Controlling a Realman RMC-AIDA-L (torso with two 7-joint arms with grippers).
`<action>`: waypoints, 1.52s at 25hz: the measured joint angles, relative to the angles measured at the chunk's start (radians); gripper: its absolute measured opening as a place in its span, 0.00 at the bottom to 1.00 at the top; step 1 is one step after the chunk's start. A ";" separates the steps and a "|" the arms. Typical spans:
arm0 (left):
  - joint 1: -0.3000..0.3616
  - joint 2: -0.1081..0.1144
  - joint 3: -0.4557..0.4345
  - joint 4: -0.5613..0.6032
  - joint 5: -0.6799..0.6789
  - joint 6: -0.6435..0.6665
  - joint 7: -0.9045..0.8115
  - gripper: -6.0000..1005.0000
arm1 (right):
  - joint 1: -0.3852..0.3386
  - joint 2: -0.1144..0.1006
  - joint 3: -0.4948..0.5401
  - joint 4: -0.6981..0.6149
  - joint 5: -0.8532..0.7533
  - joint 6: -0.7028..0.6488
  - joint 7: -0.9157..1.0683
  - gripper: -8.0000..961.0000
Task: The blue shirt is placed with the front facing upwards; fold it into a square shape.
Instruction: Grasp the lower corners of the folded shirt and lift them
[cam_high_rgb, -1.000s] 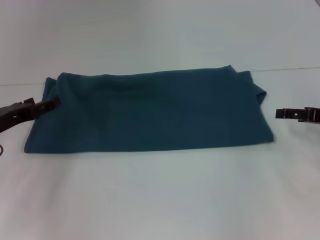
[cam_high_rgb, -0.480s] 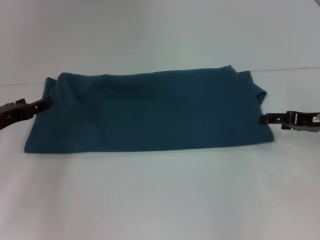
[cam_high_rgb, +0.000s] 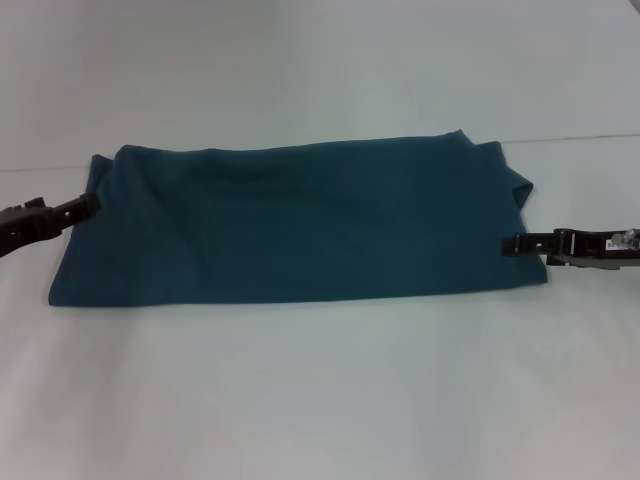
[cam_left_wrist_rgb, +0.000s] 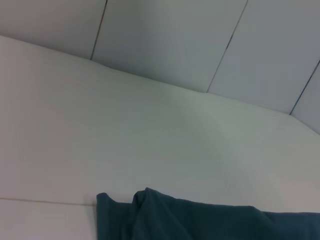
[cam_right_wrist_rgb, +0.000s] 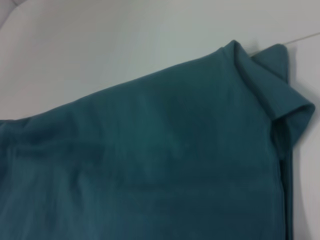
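The blue shirt (cam_high_rgb: 300, 220) lies across the middle of the white table (cam_high_rgb: 320, 400) as a long band, already doubled over so no print shows, its long edges running side to side and its short ends pointing toward the table's left and right edges. That shape suggests the remaining work is to bring one short end over the other to make a square. The right gripper (cam_high_rgb: 512, 244) reaches in low and level from the table's right side, its tip over the shirt's right end near the front corner, probably to take hold of that end; its fingers are not closed on cloth, but whether they are parted cannot be told. The left gripper (cam_high_rgb: 88, 203) sits at the shirt's left end near the back corner, touching or just beside the fabric, and whether its fingers are parted cannot be told either. At the right end a small flap of fabric (cam_right_wrist_rgb: 280, 85) sticks out untidily.
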 joint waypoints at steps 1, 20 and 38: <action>0.000 0.000 0.000 0.000 0.000 0.000 0.000 0.90 | 0.000 0.001 0.000 0.000 -0.002 0.001 0.001 0.98; 0.004 0.000 0.000 -0.002 0.000 -0.010 0.001 0.90 | 0.002 0.027 -0.005 0.039 -0.004 0.064 -0.011 0.98; 0.003 0.000 0.000 -0.006 0.000 -0.009 0.003 0.90 | 0.013 0.028 -0.004 0.031 -0.001 0.064 -0.008 0.90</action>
